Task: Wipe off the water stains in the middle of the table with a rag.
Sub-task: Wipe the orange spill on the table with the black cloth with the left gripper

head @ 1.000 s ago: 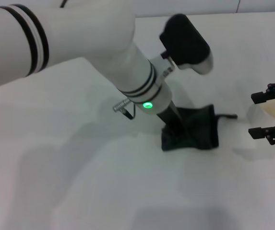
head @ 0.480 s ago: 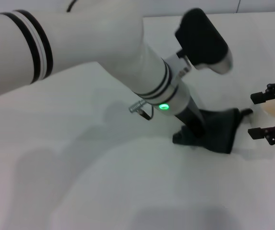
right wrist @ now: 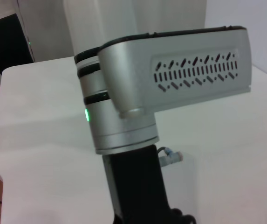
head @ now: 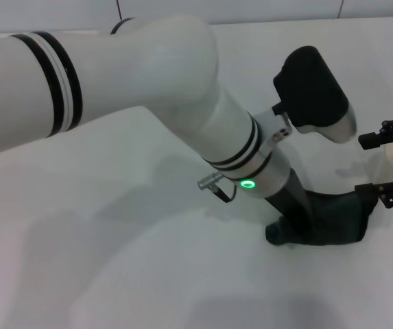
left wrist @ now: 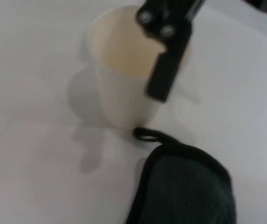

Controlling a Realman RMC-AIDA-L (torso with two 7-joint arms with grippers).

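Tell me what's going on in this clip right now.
The left arm's tool is pressed down on the dark rag, pushing it across the white table toward the robot's right. The rag's edge now lies close to a paper cup, with its cord loop at the cup's base. The right tool sits open at the cup. No stain is visible in these views.

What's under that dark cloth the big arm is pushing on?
Only the white table shows around the rag, which the left gripper presses down. Whatever lies beneath is covered; no stain is visible. A paper cup stands just beyond it.
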